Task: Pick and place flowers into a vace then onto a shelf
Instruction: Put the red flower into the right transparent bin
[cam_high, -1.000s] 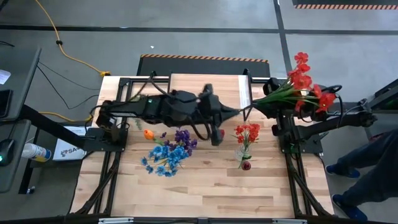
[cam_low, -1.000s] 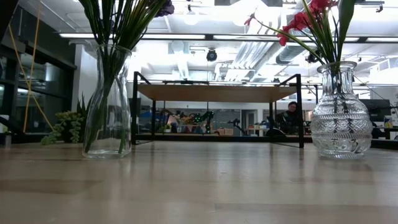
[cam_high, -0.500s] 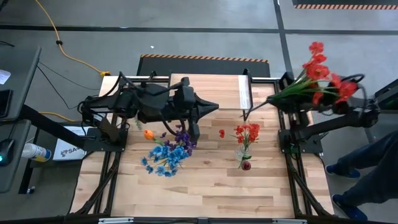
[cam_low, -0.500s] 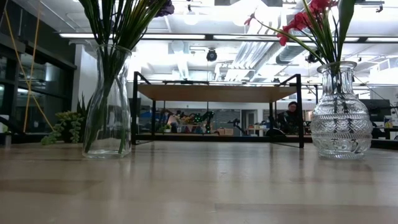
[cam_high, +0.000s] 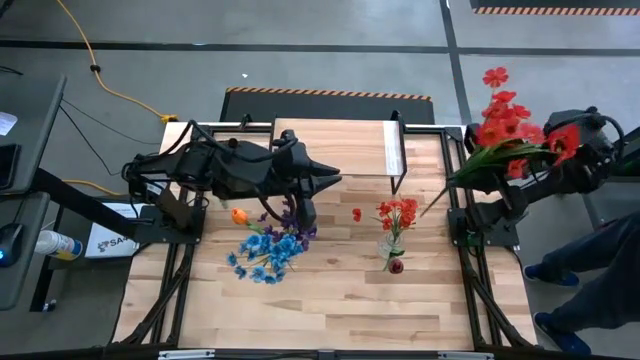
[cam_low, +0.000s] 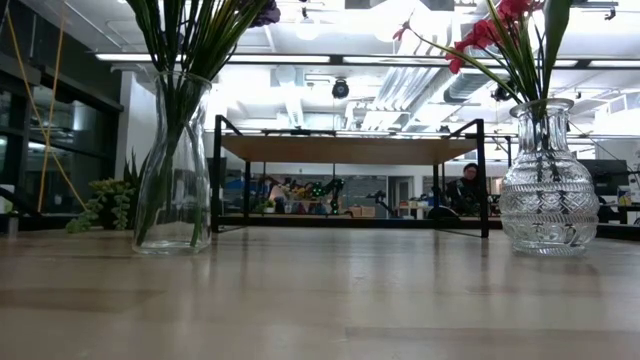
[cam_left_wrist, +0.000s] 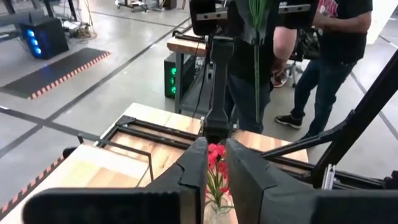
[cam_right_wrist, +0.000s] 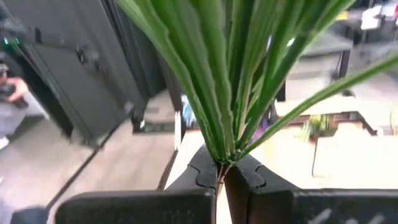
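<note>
Overhead, the right gripper (cam_right_wrist: 221, 169), off the table's right edge, is clamped on a red flower spray (cam_high: 510, 125) by its ribbed green stems. The left gripper (cam_left_wrist: 215, 167), fingers barely parted, holds nothing. To do well, lower stems first into the faceted glass vase (cam_low: 547, 185). The light-wood, black-legged shelf (cam_high: 340, 147) waits behind.

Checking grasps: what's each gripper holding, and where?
Right gripper is shut on the red-flowered green spray at its stem base. Left gripper holds nothing.
</note>
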